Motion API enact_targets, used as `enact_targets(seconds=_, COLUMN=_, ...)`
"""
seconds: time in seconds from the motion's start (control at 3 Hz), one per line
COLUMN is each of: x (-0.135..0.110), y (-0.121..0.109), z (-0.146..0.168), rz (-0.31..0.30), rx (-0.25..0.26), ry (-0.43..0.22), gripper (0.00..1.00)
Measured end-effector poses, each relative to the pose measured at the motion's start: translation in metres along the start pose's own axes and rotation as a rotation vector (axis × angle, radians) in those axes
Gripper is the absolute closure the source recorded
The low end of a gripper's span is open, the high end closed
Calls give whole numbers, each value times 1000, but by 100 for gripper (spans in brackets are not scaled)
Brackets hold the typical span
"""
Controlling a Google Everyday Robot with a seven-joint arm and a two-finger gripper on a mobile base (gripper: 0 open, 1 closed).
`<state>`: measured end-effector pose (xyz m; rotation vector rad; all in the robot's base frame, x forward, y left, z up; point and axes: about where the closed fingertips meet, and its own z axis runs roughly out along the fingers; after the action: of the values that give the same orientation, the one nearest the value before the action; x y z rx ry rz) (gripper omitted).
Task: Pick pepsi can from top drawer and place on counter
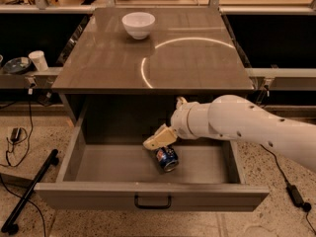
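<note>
The top drawer [153, 195] is pulled wide open below the counter [108, 63]. The pepsi can [167, 158], blue with a silver end, sits tilted in the middle of the drawer. My gripper [159, 138] reaches into the drawer from the right on a thick white arm [247, 125]. Its beige tip is right over the can's upper left end and touches or overlaps it. The can rests on the drawer floor.
A white bowl [138, 24] stands at the back of the counter. A pale ledge on the left holds a white cup [37, 60] and a dark dish [17, 64]. A black pole [29, 191] and cables lie on the floor to the left.
</note>
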<state>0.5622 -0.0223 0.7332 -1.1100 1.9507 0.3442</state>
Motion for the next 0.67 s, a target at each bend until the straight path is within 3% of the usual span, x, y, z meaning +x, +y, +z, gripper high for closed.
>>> enact_targets(seconds=0.33, x=5, y=3, z=4, rz=-5, rx=8, ry=39, gripper=0)
enact_targets(seconds=0.67, x=21, y=2, z=10, rz=3, rx=40, ry=136, gripper=0)
